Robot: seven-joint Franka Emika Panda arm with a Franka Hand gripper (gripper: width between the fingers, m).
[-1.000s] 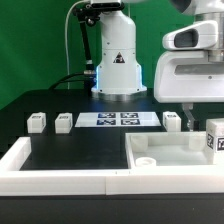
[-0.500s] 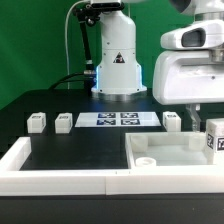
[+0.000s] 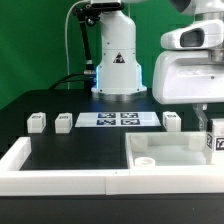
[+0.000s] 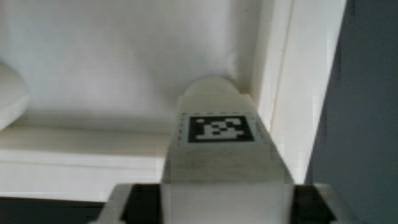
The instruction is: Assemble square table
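The square tabletop [image 3: 165, 150] lies flat at the exterior view's right, inside the corner of the white rim wall [image 3: 60, 180]. One white leg [image 3: 215, 140] with a tag stands on its right part. My gripper [image 3: 212, 132] comes down over that leg from above. In the wrist view the tagged leg [image 4: 221, 130] fills the space between my gripper's [image 4: 228, 208] dark fingers [image 4: 146, 203], which press against both of its sides. The tabletop [image 4: 107, 90] shows pale behind it. Three more legs [image 3: 37, 122] [image 3: 64, 121] [image 3: 172, 120] stand apart in a row on the black table.
The marker board [image 3: 120, 119] lies flat between the back legs. The robot's white base [image 3: 118, 60] rises behind it with a cable [image 3: 72, 45] at its side. The rim wall runs along the front and up the exterior view's left.
The gripper's fingers have closed inward onto the leg on the tabletop; one second ago they stood wide apart. The gripper has turned a little and the leg has shifted slightly; the other parts have stayed in place.
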